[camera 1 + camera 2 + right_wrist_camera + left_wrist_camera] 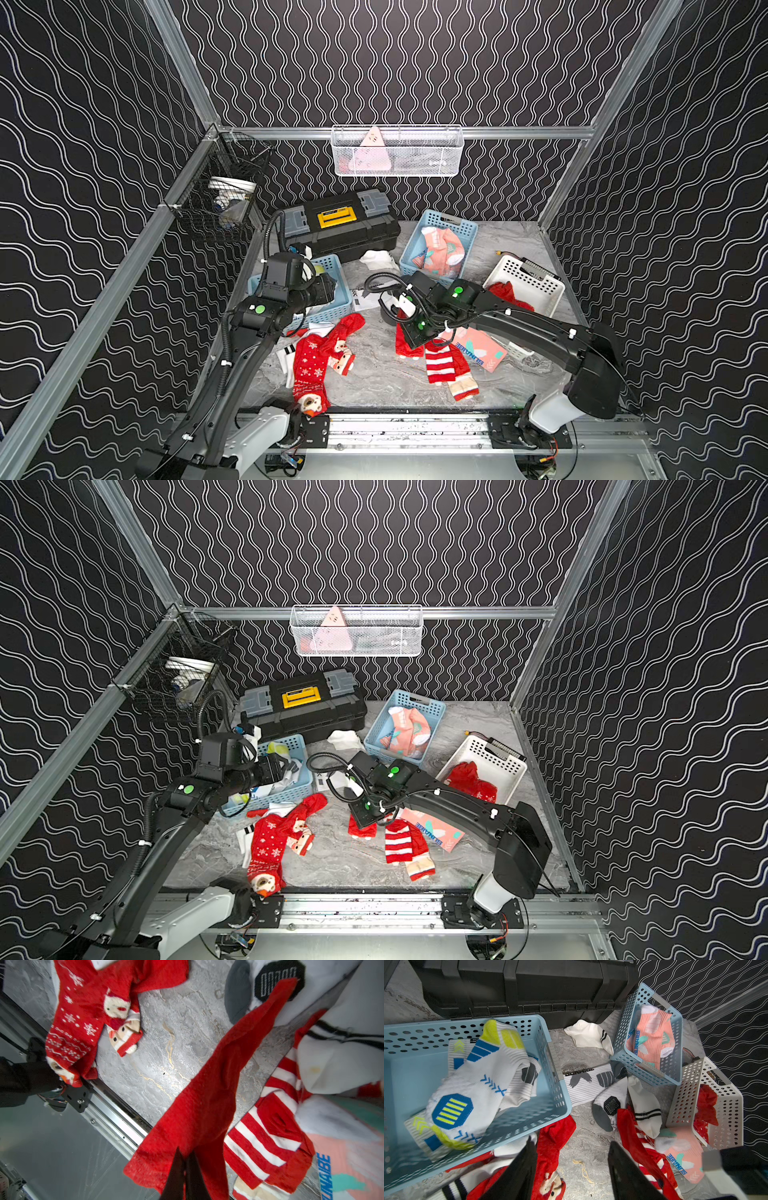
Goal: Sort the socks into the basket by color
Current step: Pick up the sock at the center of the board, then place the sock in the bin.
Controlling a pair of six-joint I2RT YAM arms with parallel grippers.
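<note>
Grey marble-patterned tabletop (374,386) carries:
- black plastic toolbox with yellow latch (340,226), at the back
- left light-blue perforated plastic basket (332,309)
- rear light-blue perforated basket (446,218)
- white perforated basket (528,282)

Loose on the surface:
- red snowflake-patterned sock (309,365)
- red-white striped sock (440,361)
- crumpled white sock (378,259)
- salmon-pink sock (478,349)

Walls (415,62) blk w/ white wavy lines. Desk (374,374) grey marble, thin gold veins. Toolbox (345,239) blk, yellow latch, grey clips. Left basket (415,1032) lt blue; its white socks (473,1088) carry blue + neon-yellow marks. Back basket (467,245) lt blue; pink socks (442,251) salmon w/ white + teal patches. Right basket (536,286) white; red socks (509,293) inside. Snowflake sock (309,365) red, white flakes. Striped sock (440,361) red/white. Plain sock (207,1095) solid red. Loose sock (589,1035) white, two blk stripes.
</note>
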